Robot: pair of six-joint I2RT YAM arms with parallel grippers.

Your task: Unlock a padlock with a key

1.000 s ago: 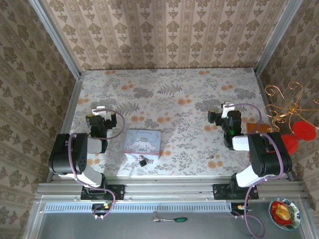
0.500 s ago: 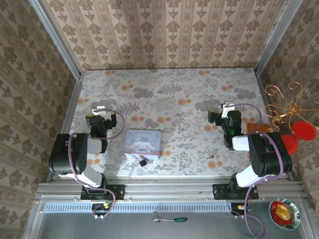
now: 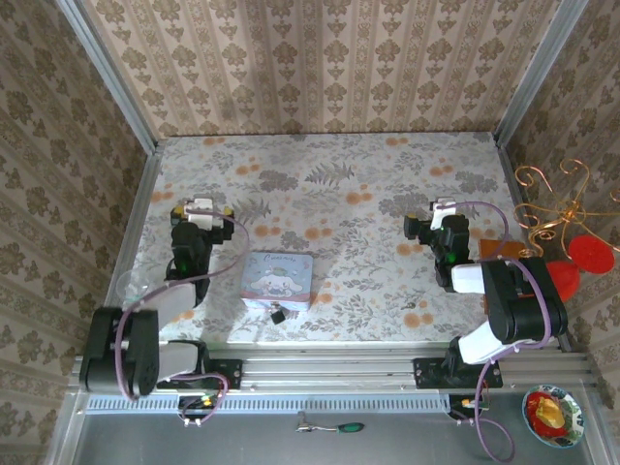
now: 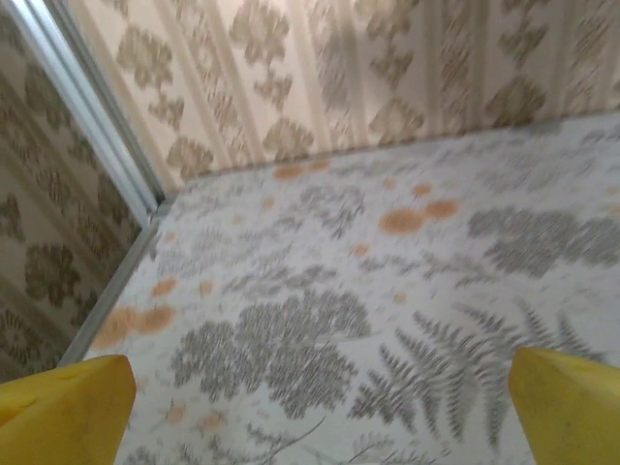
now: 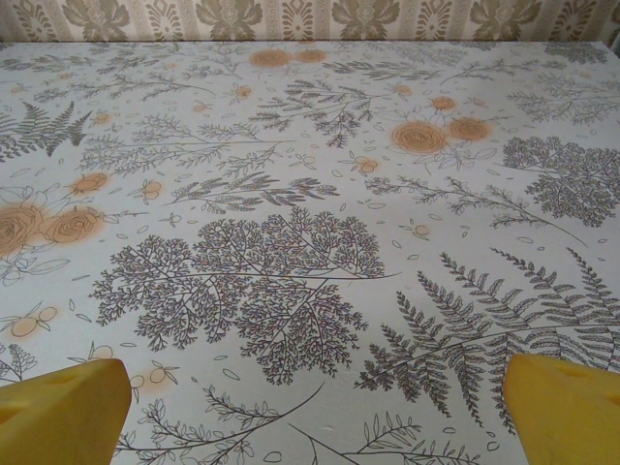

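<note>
Your left pincer (image 4: 318,399) and right pincer (image 5: 315,407) both gape wide, grasping nothing, above the floral worktop (image 3: 368,184). Padlock (image 3: 278,315) sits at the pale-blue tin's (image 3: 277,276) near edge.

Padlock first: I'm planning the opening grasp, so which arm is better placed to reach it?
Probably the left. The padlock lies at the near edge of the pale-blue tin, left of the table's middle, nearer the left gripper than the right gripper. Both grippers are open and empty.
</note>
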